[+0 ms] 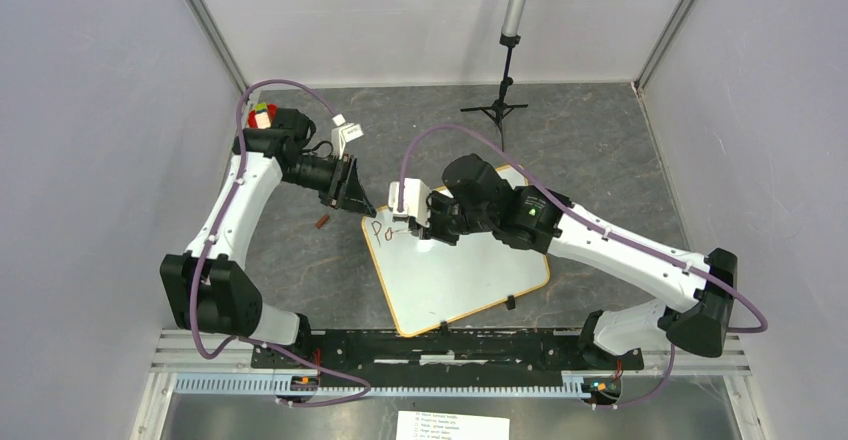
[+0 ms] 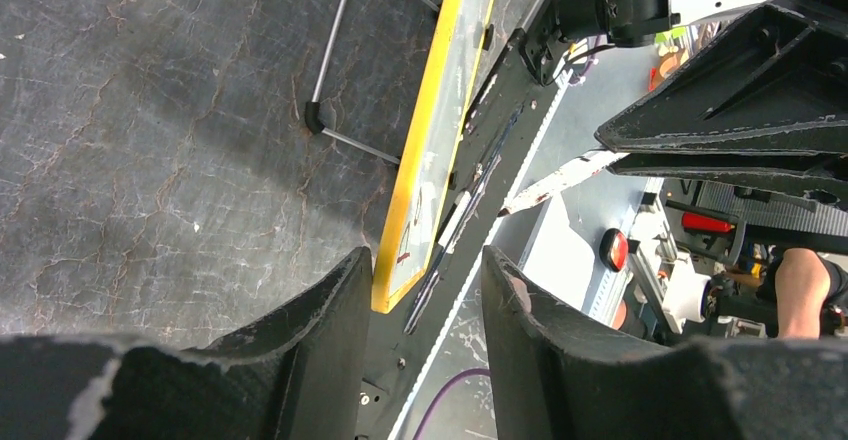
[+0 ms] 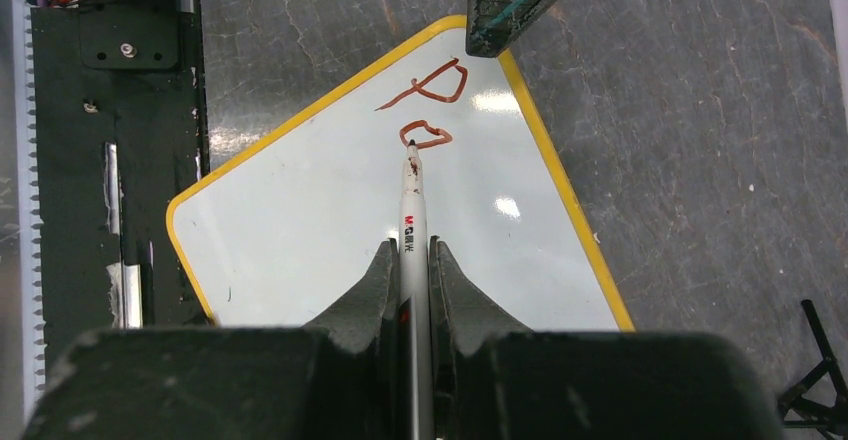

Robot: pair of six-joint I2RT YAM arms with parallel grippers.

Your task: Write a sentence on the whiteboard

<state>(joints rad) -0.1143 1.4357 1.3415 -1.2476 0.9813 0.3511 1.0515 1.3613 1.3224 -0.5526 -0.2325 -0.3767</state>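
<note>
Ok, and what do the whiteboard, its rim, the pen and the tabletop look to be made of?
The whiteboard: glossy white coated panel, probably melamine or enamel; it mirrors lamp spots. Its rim: yellow, smooth, likely plastic. The pen: white plastic barrel with printed logo. The tabletop: dark grey, veined like stone or slate-look laminate; cannot tell which.

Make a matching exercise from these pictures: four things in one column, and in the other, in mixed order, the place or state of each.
1. marker
2. whiteboard
3. left end effector
4. tripod

A. jaws apart, at the board's corner
B. stands upright beyond the board
C. propped up at a slant, letters "Po" on it
D. clamped in the right end effector, tip just off the board

Pairs: 1-D, 2-C, 3-A, 4-B
</note>
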